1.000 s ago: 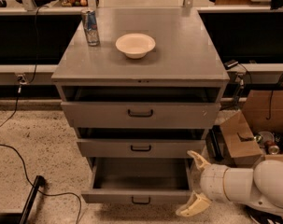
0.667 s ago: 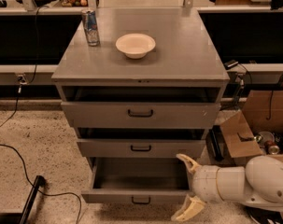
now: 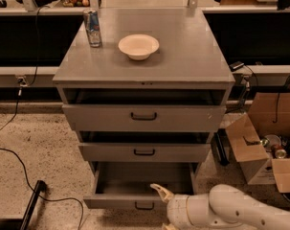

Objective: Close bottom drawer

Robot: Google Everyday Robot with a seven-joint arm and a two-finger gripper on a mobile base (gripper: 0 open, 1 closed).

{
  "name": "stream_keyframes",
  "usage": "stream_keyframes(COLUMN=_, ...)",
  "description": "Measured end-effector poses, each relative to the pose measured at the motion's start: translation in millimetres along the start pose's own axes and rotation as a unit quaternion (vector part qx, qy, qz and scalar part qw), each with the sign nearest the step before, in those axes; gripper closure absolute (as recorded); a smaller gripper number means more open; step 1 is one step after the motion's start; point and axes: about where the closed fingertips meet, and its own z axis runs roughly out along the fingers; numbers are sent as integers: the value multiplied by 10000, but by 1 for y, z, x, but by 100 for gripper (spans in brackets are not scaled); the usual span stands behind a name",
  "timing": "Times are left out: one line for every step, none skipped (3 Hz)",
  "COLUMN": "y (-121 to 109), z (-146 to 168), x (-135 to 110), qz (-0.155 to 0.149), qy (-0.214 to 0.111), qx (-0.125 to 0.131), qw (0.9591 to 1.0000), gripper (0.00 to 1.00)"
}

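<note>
The grey metal cabinet [image 3: 143, 71] has three drawers. The bottom drawer [image 3: 116, 202] is pulled far out, with its small black bar handle [image 3: 144, 206] on the short front panel. Its inside looks empty. My gripper [image 3: 163, 210] is open at the bottom edge of the view, just right of the handle and in front of the drawer's front panel. Its upper finger [image 3: 161, 192] reaches over the panel's top edge. The lower finger is mostly cut off by the frame. My white arm [image 3: 240, 212] comes in from the lower right.
The top drawer [image 3: 143, 117] and middle drawer [image 3: 144, 152] stand slightly out. A can [image 3: 92, 28] and a white bowl [image 3: 138, 46] sit on the cabinet top. An open cardboard box [image 3: 266, 147] is on the floor at right. A black cable [image 3: 20, 164] lies at left.
My gripper and arm have moved left along the bottom drawer's front, from its right corner toward the handle. The drawer has not visibly moved.
</note>
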Motion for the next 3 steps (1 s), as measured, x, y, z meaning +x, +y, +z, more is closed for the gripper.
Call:
stream_keyframes(y=-6, z=15, x=14, qz=207, qy=-51, qx=259, qw=9994, gripper=0)
stream_keyframes(y=-3, z=18, x=10, qz=153, qy=-44, qx=75, qw=9998, gripper=0)
stream_keyframes(y=-18, z=32, x=55, qz=158, qy=238, qx=118, qw=9995, gripper=0)
